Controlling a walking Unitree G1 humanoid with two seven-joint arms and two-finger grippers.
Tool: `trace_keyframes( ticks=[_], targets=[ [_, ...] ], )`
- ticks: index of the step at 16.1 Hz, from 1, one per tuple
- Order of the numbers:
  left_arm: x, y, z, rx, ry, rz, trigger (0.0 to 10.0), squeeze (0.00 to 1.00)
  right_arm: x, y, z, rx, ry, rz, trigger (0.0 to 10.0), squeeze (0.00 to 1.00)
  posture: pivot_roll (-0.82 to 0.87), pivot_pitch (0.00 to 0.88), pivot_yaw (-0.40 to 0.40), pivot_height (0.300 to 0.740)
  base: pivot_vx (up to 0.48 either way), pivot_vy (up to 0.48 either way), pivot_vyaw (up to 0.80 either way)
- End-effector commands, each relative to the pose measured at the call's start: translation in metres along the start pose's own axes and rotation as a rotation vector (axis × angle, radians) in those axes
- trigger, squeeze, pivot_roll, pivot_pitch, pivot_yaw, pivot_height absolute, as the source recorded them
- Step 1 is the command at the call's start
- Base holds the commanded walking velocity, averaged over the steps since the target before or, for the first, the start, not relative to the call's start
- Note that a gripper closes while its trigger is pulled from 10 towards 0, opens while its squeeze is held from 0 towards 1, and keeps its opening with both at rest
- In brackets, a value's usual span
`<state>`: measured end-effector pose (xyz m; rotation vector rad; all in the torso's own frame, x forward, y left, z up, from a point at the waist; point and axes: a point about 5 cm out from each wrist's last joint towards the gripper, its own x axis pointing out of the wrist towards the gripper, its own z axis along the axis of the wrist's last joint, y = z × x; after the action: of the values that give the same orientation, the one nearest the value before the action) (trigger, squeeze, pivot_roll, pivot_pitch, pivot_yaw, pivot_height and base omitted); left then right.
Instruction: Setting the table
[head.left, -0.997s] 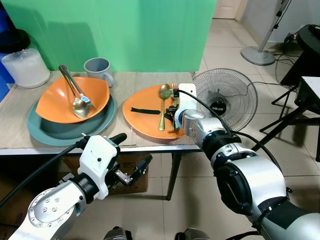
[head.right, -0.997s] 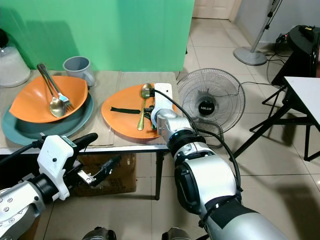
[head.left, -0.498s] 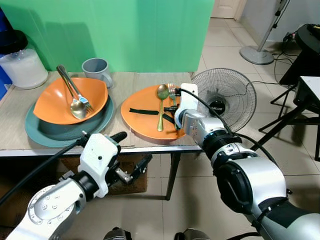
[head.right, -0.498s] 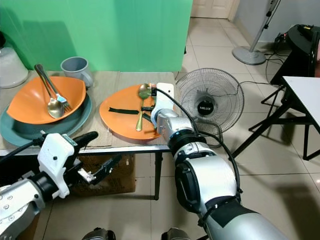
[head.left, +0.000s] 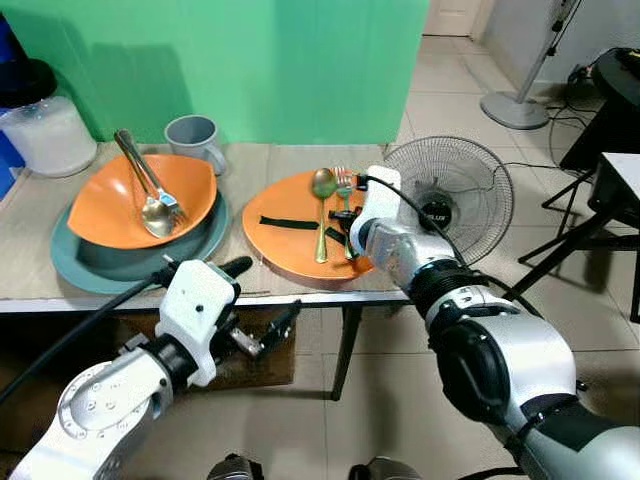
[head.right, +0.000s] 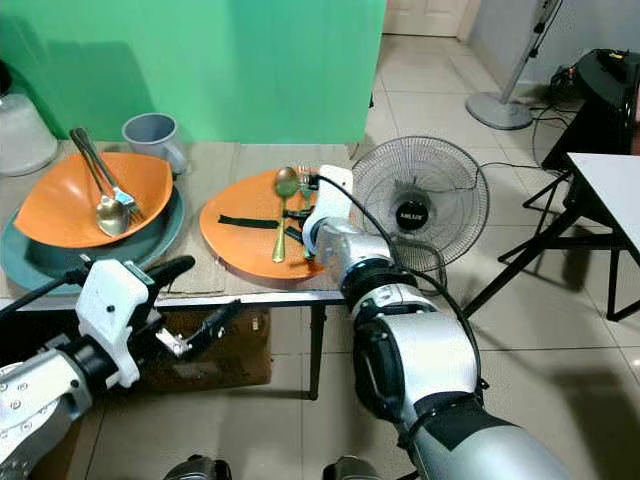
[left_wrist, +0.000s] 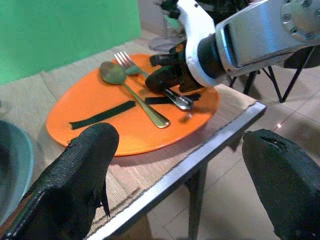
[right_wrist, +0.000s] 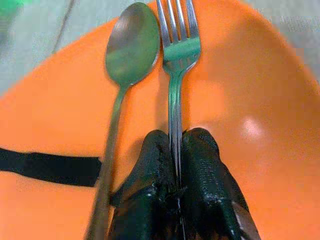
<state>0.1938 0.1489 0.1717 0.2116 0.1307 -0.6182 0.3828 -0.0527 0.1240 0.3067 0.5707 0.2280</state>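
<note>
The right gripper pinches the slim, stiff, probably slippery fork mid-handle on the orange plate, beside the spoon; the left gripper hangs spread below the plate.

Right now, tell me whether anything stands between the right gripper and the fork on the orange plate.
Nothing does. The right gripper is already shut on the fork handle over the orange plate. The gold spoon lies beside the fork, not between them.
</note>
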Motion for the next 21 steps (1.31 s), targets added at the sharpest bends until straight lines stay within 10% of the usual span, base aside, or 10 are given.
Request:
trace_keyframes(
  ticks=[1,11,12,21],
  targets=[
    [0.002,0.002,0.001,0.007,-0.013,0.016,10.0,0.0,-0.001,0.006,0.004,0.026,0.002,0.068,0.0,0.0,0.02,0.042,-0.018,0.74,0.0,0.0,0.0],
    [0.017,0.007,0.003,0.009,-0.066,0.081,10.0,0.0,-0.022,-0.014,0.046,0.023,-0.227,0.252,0.0,0.0,-0.02,0.0,0.027,0.74,0.0,0.0,0.0],
    [0.018,0.007,0.003,0.013,-0.083,0.126,10.0,0.0,-0.034,-0.02,0.048,0.026,-0.279,0.287,10.0,0.0,-0.02,0.0,0.028,0.74,0.0,0.0,0.0],
    [0.026,-0.004,0.0,-0.035,-0.104,0.347,10.0,0.0,-0.143,-0.084,0.014,-0.109,-0.533,-0.015,10.0,0.0,-0.09,0.0,0.051,0.74,0.0,0.0,-0.62]
  ],
)
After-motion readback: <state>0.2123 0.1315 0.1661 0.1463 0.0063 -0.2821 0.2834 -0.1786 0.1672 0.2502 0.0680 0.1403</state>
